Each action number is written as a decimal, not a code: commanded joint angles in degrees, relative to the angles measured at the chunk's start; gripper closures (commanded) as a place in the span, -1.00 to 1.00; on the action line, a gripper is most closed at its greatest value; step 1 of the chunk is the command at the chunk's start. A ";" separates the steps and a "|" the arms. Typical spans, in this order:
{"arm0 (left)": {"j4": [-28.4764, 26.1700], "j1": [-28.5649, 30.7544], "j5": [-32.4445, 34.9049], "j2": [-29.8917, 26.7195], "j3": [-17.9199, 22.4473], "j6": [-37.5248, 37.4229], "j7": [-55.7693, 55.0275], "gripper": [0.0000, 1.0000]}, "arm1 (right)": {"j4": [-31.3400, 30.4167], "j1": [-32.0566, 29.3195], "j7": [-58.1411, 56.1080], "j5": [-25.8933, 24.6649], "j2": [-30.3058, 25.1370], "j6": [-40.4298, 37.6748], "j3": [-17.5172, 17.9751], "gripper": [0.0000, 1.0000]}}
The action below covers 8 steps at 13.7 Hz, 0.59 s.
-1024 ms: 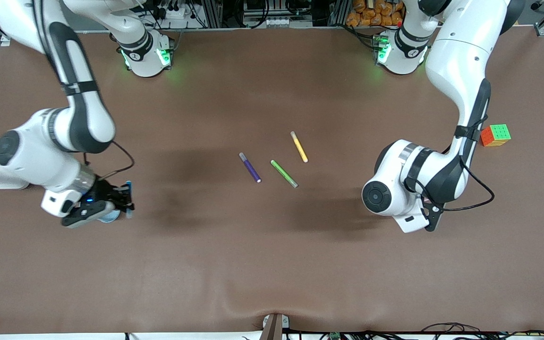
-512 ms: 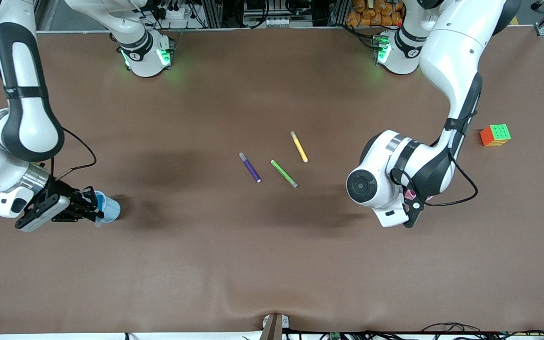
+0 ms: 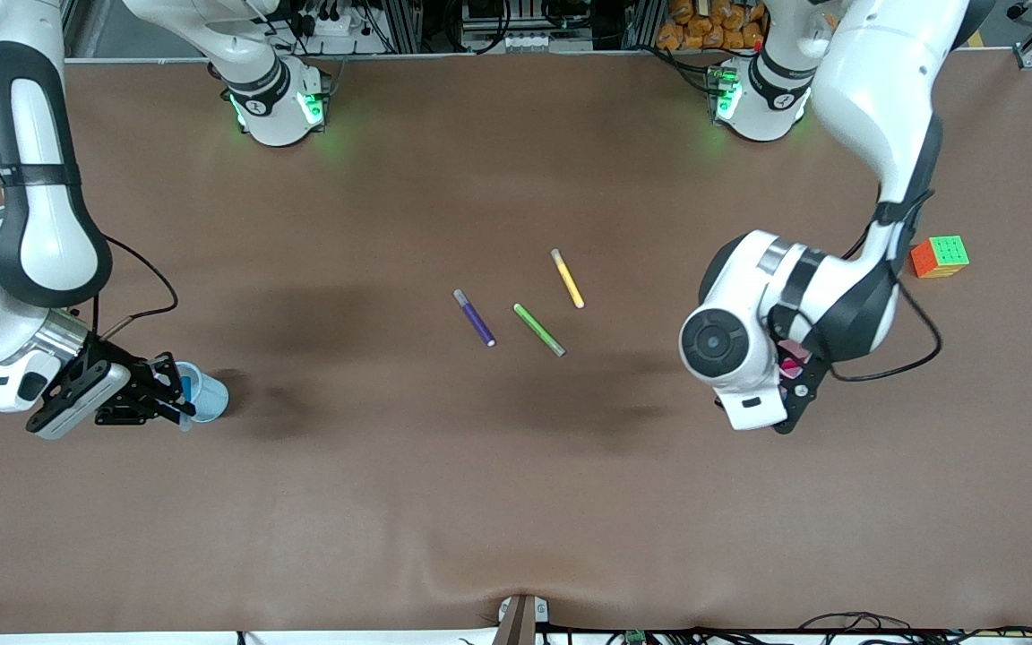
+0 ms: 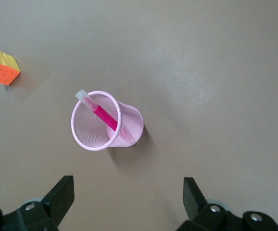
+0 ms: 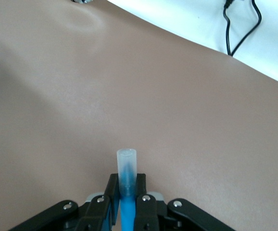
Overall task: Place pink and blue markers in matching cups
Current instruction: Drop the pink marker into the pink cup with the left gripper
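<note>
The pink marker (image 4: 105,119) already leans inside the pink cup (image 4: 129,129), its pale end poking over the rim, so that half of the task looks done; the cup stands on the surface (image 3: 516,502) toward the left arm's end, near the colour cube (image 3: 939,256), though in the front view the arm's wrist hides nearly all of it. The left gripper (image 4: 128,202) hangs directly over the cup with its fingers spread wide and nothing between them, which fits a release and suggests the arm is free to lift clear. Toward the right arm's end, the right gripper (image 3: 171,391) is held over the blue cup (image 3: 207,396), its fingers (image 5: 140,190) clamped on the blue marker (image 5: 127,169), held roughly upright with the pale end down, presumably so it can drop straight into the mouth. Whether the lower end is already inside the cup cannot be said for certain, since in the front view the fingers block that spot. The purple pen (image 3: 474,317), green pen (image 3: 538,329) and yellow pen (image 3: 567,278) lie loose mid-surface, well apart from both cups, and need no handling.
</note>
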 commanded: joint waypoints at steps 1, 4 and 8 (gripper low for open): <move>-0.81 1.21 -2.74 -4.82 -0.60 0.12 6.92 -1.00 | -0.39 -2.12 -6.09 4.39 -1.00 -0.90 0.91 1.00; -0.89 4.89 -10.45 -10.79 -0.60 0.12 18.33 -1.00 | -0.39 -3.00 -10.93 7.29 -0.74 -1.95 0.91 1.00; -0.98 11.13 -15.75 -17.56 -0.51 0.03 37.49 -1.00 | -0.39 -4.76 -17.51 10.89 -0.47 -3.36 0.91 1.00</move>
